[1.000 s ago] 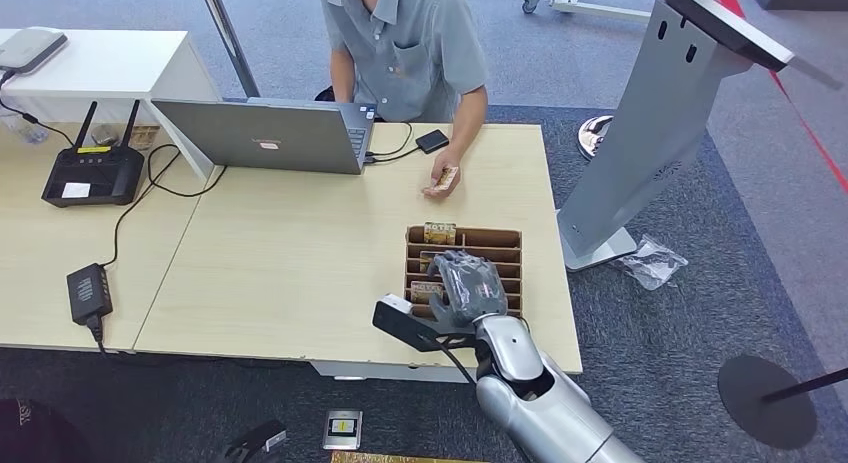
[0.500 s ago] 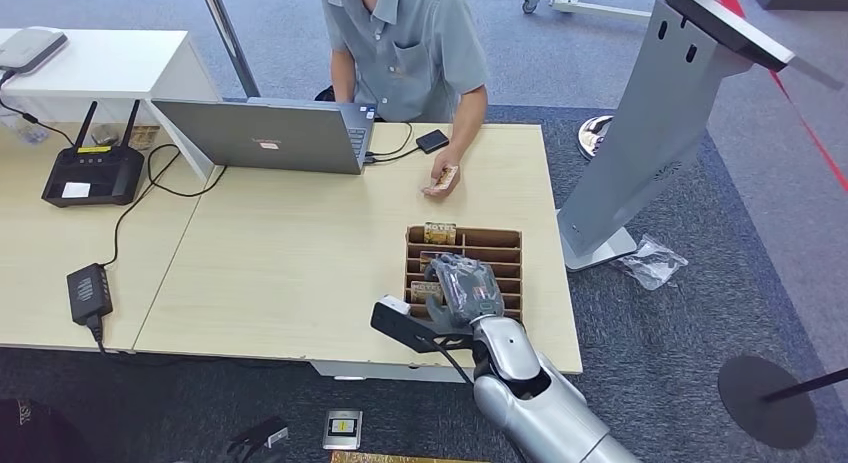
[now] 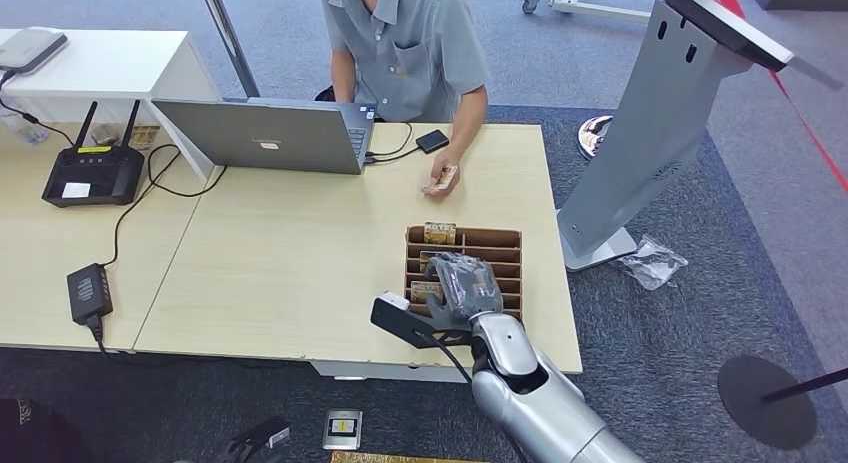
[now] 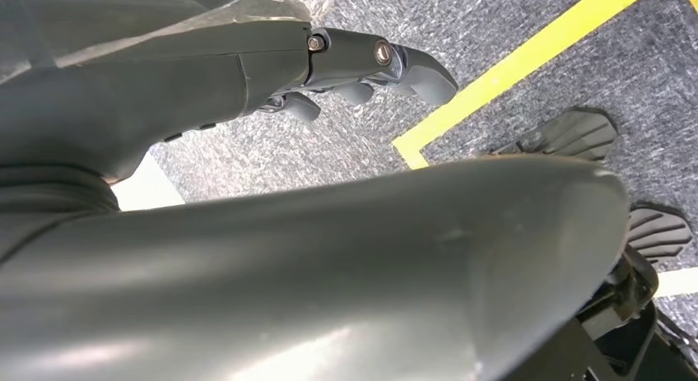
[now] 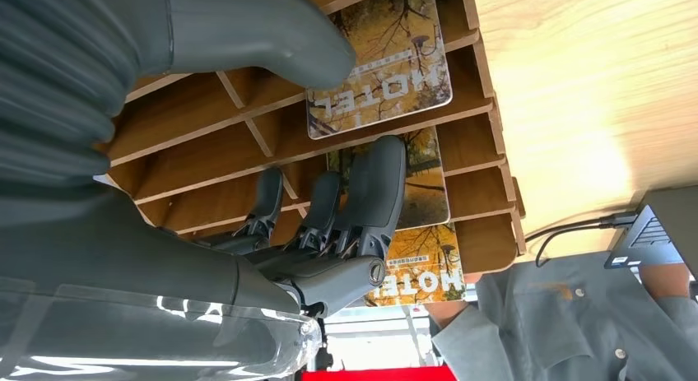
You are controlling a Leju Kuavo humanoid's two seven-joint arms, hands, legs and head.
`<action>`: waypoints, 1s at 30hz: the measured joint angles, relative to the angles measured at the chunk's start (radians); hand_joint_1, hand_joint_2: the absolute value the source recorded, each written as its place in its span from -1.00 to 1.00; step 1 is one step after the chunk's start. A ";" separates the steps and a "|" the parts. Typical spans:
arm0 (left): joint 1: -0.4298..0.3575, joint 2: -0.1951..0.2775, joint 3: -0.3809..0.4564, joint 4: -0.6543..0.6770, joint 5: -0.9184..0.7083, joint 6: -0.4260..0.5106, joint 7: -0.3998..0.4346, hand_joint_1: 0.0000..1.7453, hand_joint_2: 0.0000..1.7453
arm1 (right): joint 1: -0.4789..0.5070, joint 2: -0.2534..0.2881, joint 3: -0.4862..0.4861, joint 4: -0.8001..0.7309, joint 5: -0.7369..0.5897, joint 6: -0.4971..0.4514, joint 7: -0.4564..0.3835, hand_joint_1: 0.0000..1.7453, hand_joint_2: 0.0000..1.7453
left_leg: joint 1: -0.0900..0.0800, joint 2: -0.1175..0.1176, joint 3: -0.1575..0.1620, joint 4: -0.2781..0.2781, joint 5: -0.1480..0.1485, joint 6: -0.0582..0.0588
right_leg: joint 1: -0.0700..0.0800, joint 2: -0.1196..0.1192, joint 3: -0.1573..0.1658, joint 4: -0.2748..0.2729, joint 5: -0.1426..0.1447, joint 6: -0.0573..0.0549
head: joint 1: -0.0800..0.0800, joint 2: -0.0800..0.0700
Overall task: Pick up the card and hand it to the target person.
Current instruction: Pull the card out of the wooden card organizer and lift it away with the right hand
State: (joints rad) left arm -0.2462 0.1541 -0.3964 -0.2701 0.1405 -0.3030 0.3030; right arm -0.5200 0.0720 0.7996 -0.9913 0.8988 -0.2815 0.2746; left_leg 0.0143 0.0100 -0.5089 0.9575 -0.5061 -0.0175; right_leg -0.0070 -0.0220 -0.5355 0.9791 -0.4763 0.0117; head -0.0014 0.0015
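Note:
A wooden card holder [image 3: 500, 245] with several slots stands at the table's near right. Cards printed "HOTEL" stand in it; one card [image 3: 440, 231] is in the far slot and another card [image 3: 424, 289] is next to my right hand [image 3: 465, 283]. That hand hovers over the holder with its fingers apart. In the right wrist view the thumb [image 5: 272, 35] lies beside the nearest card [image 5: 395, 68] and the fingers [image 5: 383, 183] reach over a middle card [image 5: 428, 188]; nothing is gripped. The person [image 3: 405, 43] sits across the table, holding a card [image 3: 445, 175]. My left hand [image 4: 354, 64] hangs over the floor, holding nothing.
A laptop [image 3: 265, 133], a black router [image 3: 92, 173], a power adapter [image 3: 88, 288] and cables lie on the table's left and far side. A grey kiosk stand [image 3: 660, 113] rises just right of the table. A silver floor socket plate is set in the carpet below.
My right hand has edged slightly left and down over the card holder. The person and the cards have not moved.

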 joint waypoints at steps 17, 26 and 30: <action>0.010 0.001 0.000 0.000 0.012 0.000 -0.005 -1.00 -1.00 | -0.013 0.020 0.005 0.024 0.003 0.016 -0.006 0.08 1.00 | 0.000 0.000 0.000 0.000 0.000 0.000 | 0.000 0.000 0.000 0.000 0.000 0.000 | 0.000 0.000; 0.022 0.002 0.000 0.000 0.016 0.000 -0.008 -1.00 -1.00 | -0.013 0.023 0.005 0.023 0.006 0.027 -0.001 0.18 1.00 | 0.000 0.000 0.000 0.000 0.000 0.000 | 0.000 0.000 0.000 0.000 0.000 0.000 | 0.000 0.000; 0.024 0.002 0.000 0.000 0.019 0.000 -0.008 -1.00 -1.00 | -0.013 0.024 0.006 0.023 0.008 0.029 0.003 0.25 1.00 | 0.000 0.000 0.000 0.000 0.000 0.000 | 0.000 0.000 0.000 0.000 0.000 0.000 | 0.000 0.000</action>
State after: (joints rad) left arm -0.2218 0.1559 -0.3967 -0.2701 0.1592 -0.3029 0.2953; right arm -0.5330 0.0959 0.8058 -0.9679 0.9072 -0.2522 0.2774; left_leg 0.0143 0.0100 -0.5089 0.9574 -0.5061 -0.0175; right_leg -0.0070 -0.0220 -0.5353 0.9791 -0.4764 0.0117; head -0.0015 0.0015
